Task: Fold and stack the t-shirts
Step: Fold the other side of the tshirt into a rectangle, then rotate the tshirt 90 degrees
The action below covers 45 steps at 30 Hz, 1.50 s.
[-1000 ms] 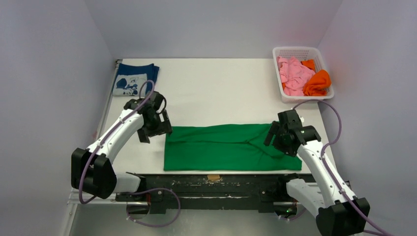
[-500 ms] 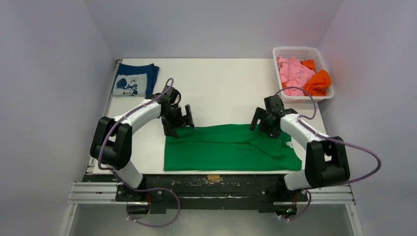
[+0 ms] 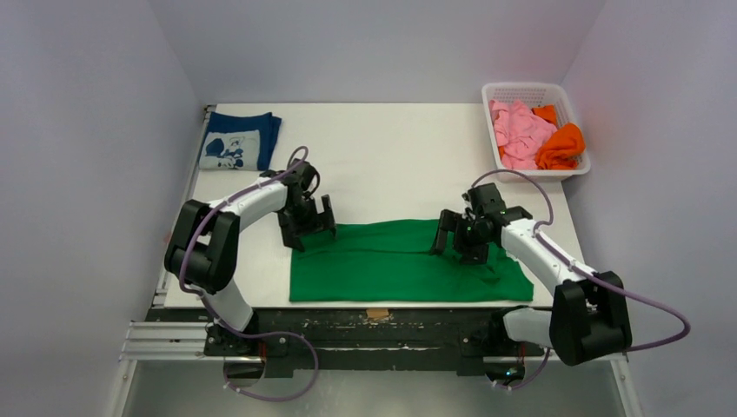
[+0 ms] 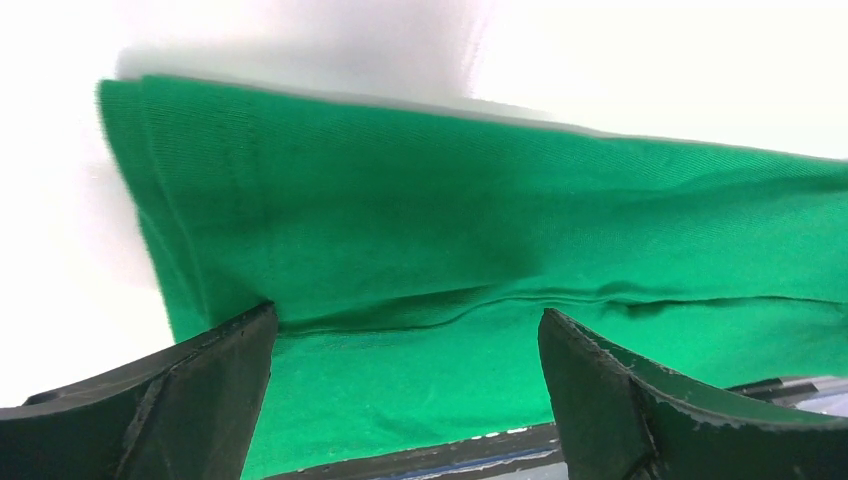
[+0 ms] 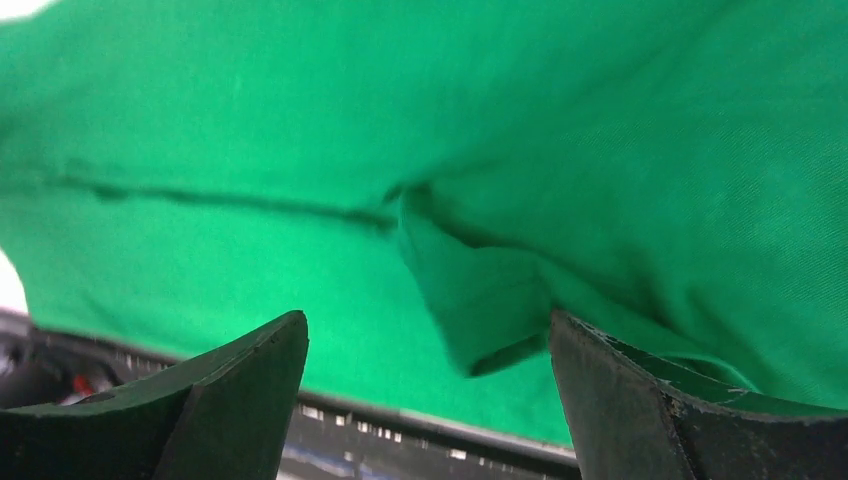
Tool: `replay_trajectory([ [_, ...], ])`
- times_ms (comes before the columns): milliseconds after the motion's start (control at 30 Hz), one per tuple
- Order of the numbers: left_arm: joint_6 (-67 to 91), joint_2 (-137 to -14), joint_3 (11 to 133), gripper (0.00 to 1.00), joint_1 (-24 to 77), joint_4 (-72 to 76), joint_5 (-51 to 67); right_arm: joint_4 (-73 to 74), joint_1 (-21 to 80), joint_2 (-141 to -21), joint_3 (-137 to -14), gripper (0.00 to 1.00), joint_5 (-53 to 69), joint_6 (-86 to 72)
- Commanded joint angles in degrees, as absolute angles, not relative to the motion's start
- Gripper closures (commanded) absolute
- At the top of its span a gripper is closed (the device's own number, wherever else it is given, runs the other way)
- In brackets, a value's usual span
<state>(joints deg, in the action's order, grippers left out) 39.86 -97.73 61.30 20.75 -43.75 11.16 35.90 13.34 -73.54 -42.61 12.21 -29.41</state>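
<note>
Navy t-shirt is folded at the far-left corner. Left gripper: jaws spread, low over the far-left corner of the green t-shirt. The shirt lies flat along the near edge, long axis left-right. Right gripper: jaws spread, over the loose fold right of centre. Each arm is nearest its own end; likely a 2-point pinch next.

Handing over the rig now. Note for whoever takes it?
Left gripper: open, empty, over the far left corner of the green t-shirt.
Right gripper: open, empty, over its right end.
Done: navy t-shirt folded at the far left corner of the table; green one folded into a strip.
Remaining: finish the green fold, stack it, then the pink t-shirt and orange t-shirt in the basket.
</note>
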Motion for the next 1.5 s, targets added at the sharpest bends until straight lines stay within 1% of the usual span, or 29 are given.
replay_trajectory([
  [0,39.8,-97.9,63.3,0.00,19.7,-45.9,7.7,44.9,16.1,-70.4,-40.3,0.11,23.4,-26.5],
  [133,39.6,-97.3,63.1,0.00,18.8,-47.1,6.2,49.2,20.8,-67.8,-41.0,0.10,25.0,-23.7],
  [300,39.7,-96.2,62.9,0.00,18.2,-47.5,6.2,50.8,20.9,-63.2,-44.6,0.10,23.6,-23.4],
  [367,39.8,-95.7,63.4,0.00,18.2,-47.4,6.8,48.9,21.0,-61.8,-46.0,0.09,19.4,-26.2],
  [467,40.1,-94.4,64.5,0.00,18.3,-47.6,7.5,46.3,20.1,-62.5,-45.9,0.03,9.2,-33.0],
  [567,39.5,-92.6,66.6,0.00,18.9,-48.3,7.5,44.6,15.2,-67.0,-44.7,0.01,6.3,-36.2],
  [667,38.2,-91.8,68.1,0.00,20.4,-48.7,9.0,35.8,10.2,-73.2,-41.6,0.01,8.1,-38.3],
  [800,37.2,-92.6,66.9,0.00,22.5,-45.6,14.9,31.1,8.5,-83.0,-42.9,0.01,4.8,-40.0],
  [933,37.3,-96.1,64.7,0.00,23.4,-44.3,16.7,26.6,8.5,-91.9,-46.1,0.01,6.3,-40.0],
  [1133,37.6,-99.6,62.1,0.00,23.3,-45.5,12.0,26.9,8.7,-104.3,-60.6,0.03,4.5,-33.4],
  [1333,39.2,-101.1,58.1,0.00,23.4,-45.0,12.3,30.8,10.5,-117.2,-81.8,0.03,1.1,-27.4],
  [1467,41.9,-99.0,54.5,0.00,23.6,-42.7,15.9,33.4,11.8,-127.1,-96.5,0.03,2.5,-24.8],
])
